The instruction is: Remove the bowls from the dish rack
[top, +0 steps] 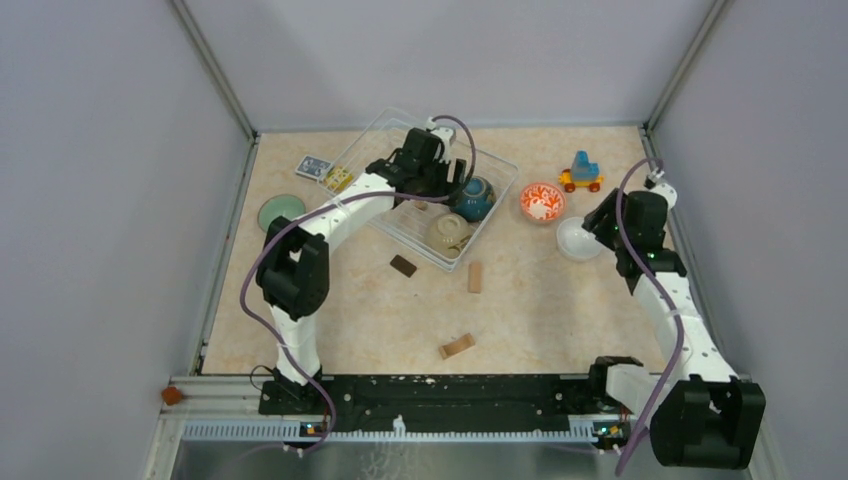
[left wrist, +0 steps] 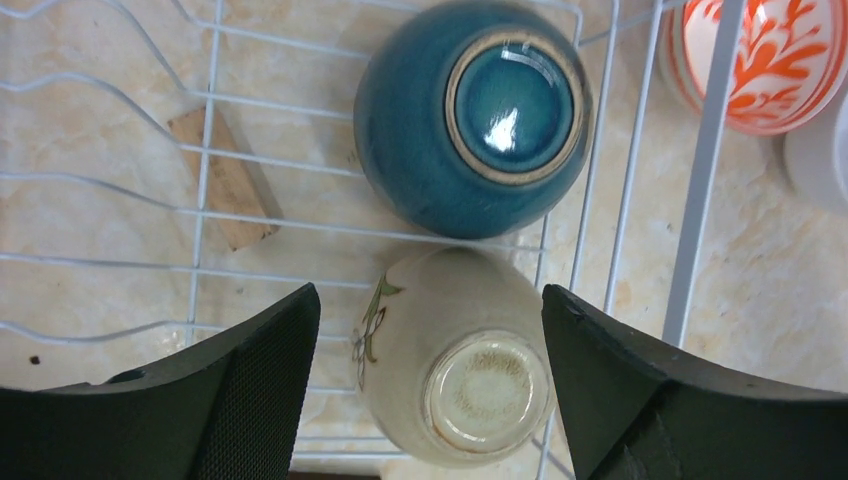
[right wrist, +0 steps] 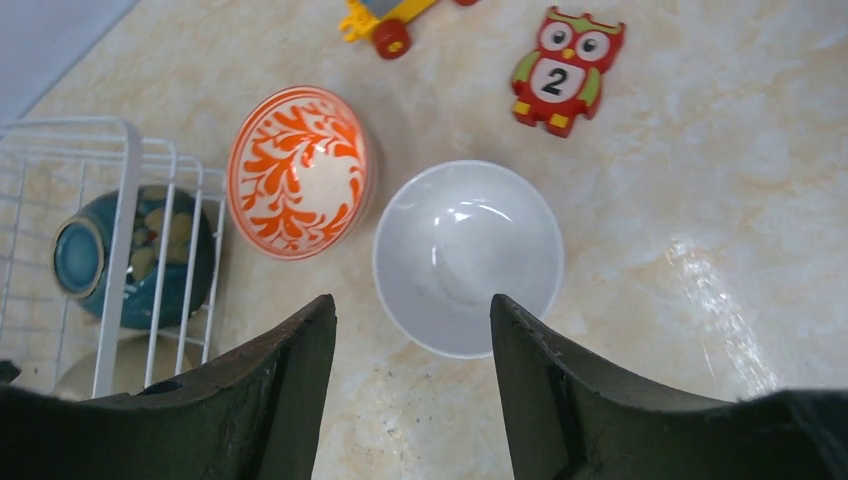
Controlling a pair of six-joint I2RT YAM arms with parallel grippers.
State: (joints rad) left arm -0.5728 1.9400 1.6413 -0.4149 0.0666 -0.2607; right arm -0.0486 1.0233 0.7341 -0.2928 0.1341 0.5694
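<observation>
Two bowls (left wrist: 440, 150) sit in the dish rack (left wrist: 700, 180); left gripper (left wrist: 430, 300), wide open over the beige bowl (left wrist: 450, 360), must lower and close; right gripper (right wrist: 412, 305) gapes empty.

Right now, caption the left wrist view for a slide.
Open left gripper poised over the beige bowl beside the teal bowl in the dish rack, both bases facing the camera.

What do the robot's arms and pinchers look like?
The left arm and right arm are white with chunky black joints, and a purple cable loops along each. The left gripper and right gripper each have two thick black fingers, pointed like wedges.
</observation>
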